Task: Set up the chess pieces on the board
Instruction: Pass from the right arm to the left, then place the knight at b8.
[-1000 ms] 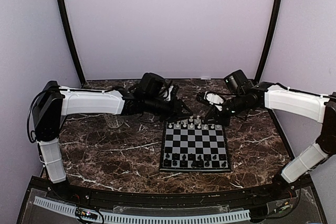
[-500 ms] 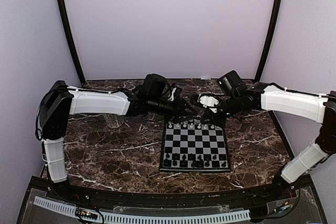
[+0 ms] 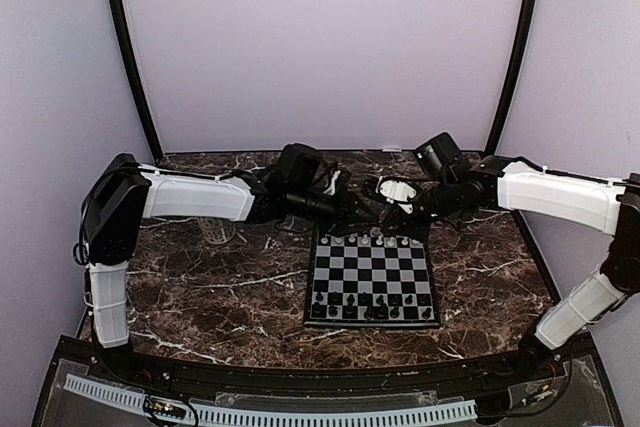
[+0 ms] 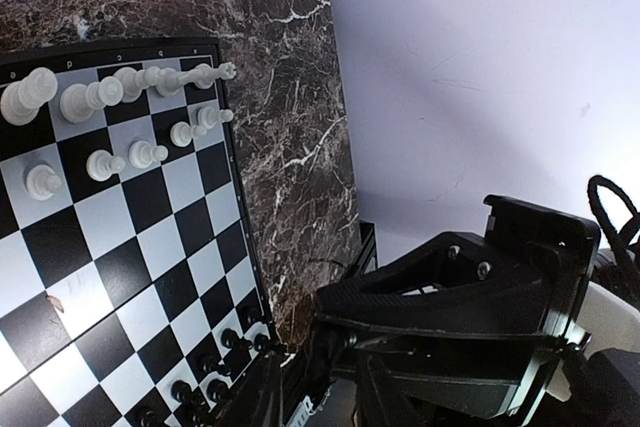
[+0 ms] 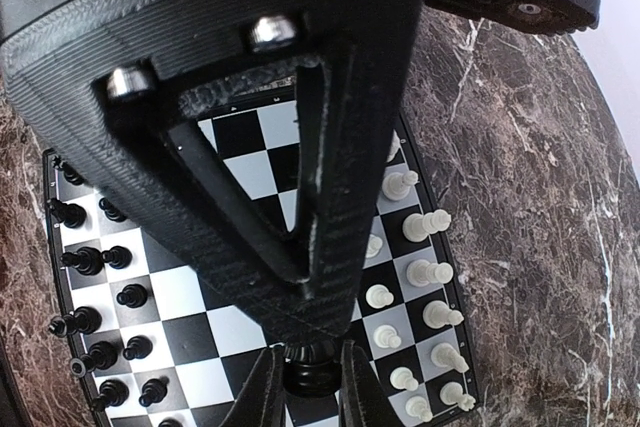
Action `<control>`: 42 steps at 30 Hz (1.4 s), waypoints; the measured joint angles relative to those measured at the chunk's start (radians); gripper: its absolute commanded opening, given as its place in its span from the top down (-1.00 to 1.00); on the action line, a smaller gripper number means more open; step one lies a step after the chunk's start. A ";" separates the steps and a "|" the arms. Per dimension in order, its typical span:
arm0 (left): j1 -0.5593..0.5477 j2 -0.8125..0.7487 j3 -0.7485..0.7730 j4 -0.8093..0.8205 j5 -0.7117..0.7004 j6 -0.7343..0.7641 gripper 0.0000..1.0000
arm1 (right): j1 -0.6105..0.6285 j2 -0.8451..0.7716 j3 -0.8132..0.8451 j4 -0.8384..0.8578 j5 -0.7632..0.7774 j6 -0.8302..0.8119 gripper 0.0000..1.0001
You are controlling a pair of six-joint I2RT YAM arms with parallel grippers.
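Note:
The board [image 3: 372, 272] lies right of the table's middle. White pieces [image 3: 365, 239] fill its far rows and black pieces [image 3: 372, 309] its near rows. My two grippers meet tip to tip just above the board's far edge. My right gripper [image 5: 312, 392] is shut on a black chess piece [image 5: 312, 375]; in the top view it [image 3: 393, 211] comes in from the right. My left gripper [image 3: 371, 211] reaches in from the left. In its wrist view its jaws [image 4: 320, 402] stand apart around a dark piece [image 4: 325, 362], with gaps on both sides. The piece's top is hidden.
A small white thing lies behind the two grippers near the back wall. A clear glass [image 3: 215, 230] stands under the left forearm. The dark marbled tabletop [image 3: 230, 287] runs to the purple walls at the back and sides.
My left gripper has reached further right and my right gripper has moved a little left and back. Their tips were apart before and now meet over the board's far edge.

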 measured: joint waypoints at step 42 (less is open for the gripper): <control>-0.100 0.017 0.444 -0.521 -0.279 0.694 1.00 | -0.449 -0.115 -0.064 0.013 -0.272 0.082 -0.03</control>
